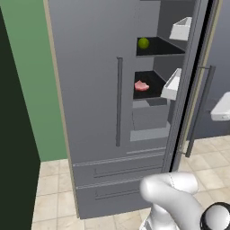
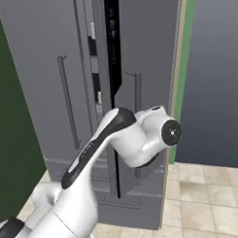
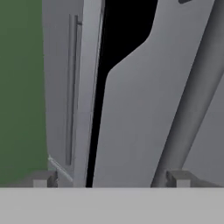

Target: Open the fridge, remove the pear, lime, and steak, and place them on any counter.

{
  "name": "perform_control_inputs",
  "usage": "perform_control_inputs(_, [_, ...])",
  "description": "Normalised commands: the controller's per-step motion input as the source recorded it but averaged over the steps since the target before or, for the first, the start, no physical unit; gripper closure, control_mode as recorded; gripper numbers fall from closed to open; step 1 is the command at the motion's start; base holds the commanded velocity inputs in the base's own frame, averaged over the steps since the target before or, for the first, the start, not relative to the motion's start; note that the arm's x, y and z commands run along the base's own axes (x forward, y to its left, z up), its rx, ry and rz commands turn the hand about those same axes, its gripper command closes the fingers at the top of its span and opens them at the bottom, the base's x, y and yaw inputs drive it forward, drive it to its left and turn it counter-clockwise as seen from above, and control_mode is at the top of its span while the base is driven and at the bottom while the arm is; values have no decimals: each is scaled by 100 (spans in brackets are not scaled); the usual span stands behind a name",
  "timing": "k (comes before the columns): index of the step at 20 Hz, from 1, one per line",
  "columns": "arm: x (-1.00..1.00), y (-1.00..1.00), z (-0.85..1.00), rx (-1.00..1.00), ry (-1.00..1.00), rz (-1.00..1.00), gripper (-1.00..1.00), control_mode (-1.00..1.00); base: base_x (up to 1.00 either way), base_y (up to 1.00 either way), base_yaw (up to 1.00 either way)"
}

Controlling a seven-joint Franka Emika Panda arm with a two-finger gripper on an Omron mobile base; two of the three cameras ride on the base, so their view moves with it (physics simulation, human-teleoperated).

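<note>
The big grey fridge [image 1: 99,112] stands with its right door [image 1: 184,90] swung partly open, and through the gap I can see only a slice of the inside. The lime [image 1: 143,43] sits on a dark upper shelf [image 1: 161,48], and the pink steak [image 1: 141,86] lies on the dark shelf below it. I cannot find the pear; the left door [image 1: 90,67] and the open door's edge hide much of the shelves. White door bins [image 1: 182,29] stick out on the inside of the open door, and their far ends are cut off. The left door is shut, with its long bar handle [image 1: 119,101] running up and down. Two drawers [image 1: 119,173] sit closed at the bottom. In the right base view the robot's white arm [image 2: 117,140] rises in front of the fridge and covers the lower part of the open door. In the hand view the claw [image 3: 111,178] is spread wide with nothing between its two small tips [image 3: 177,178], and the open door's bar handle [image 3: 192,100] runs up just beside the right tip. A green wall [image 1: 27,76] stands left of the fridge, and pale floor tiles [image 1: 54,197] lie below.
</note>
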Motion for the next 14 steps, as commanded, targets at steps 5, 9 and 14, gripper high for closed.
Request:
perform_control_inputs(5, [-6, 75, 1, 0, 10, -50, -100, -100, 0, 0, 0])
perform_control_inputs(9, [0, 66, 11, -2, 23, -44, -100, -100, 0, 0, 0])
perform_control_inputs(14, [2, 49, 5, -2, 28, -40, -100, -100, 0, 0, 0])
